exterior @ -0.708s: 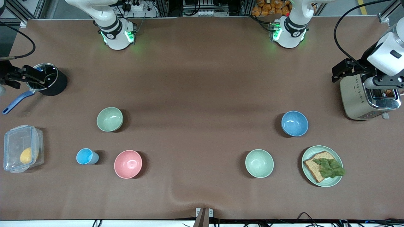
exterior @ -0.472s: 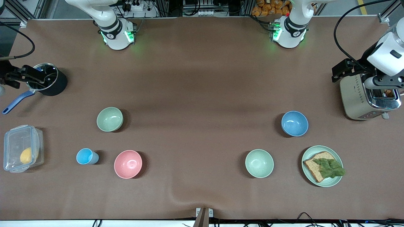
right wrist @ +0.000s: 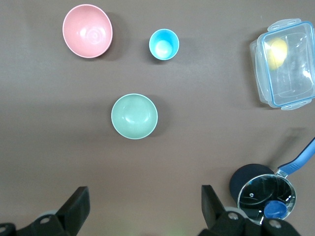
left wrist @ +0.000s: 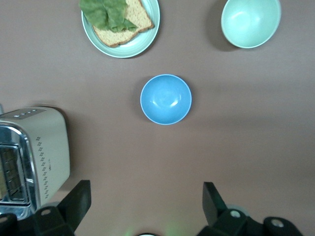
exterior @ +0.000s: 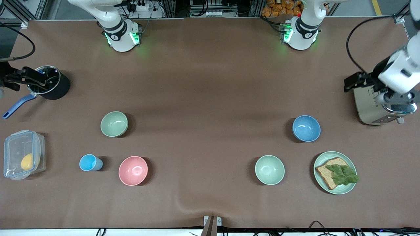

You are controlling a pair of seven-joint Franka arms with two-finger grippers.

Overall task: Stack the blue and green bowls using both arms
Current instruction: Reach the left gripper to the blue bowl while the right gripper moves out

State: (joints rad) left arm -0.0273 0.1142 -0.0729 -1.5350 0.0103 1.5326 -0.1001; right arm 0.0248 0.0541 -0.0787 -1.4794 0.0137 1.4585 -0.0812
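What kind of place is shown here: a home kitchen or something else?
Probably a robotics lab set up as a mock kitchen: kitchenware such as a toaster and a blue bowl on a brown-covered table, with arm bases and cables along its edge.

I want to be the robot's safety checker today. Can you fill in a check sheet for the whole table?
Surface: brown table cover, small wrinkle at the edge nearest the front camera.
Job's things: blue bowl and green bowl stand apart, upright and empty, not yet stacked.
Clutter: mint bowl, pink bowl, small blue cup, plate with bread and lettuce, toaster, lidded pot, clear box holding something yellow.
Grippers: left gripper open, up beside the toaster; right gripper open, up beside the pot. Both hold nothing.
Cables: black cable loops from the left arm.
Surroundings: nothing seen in the way.
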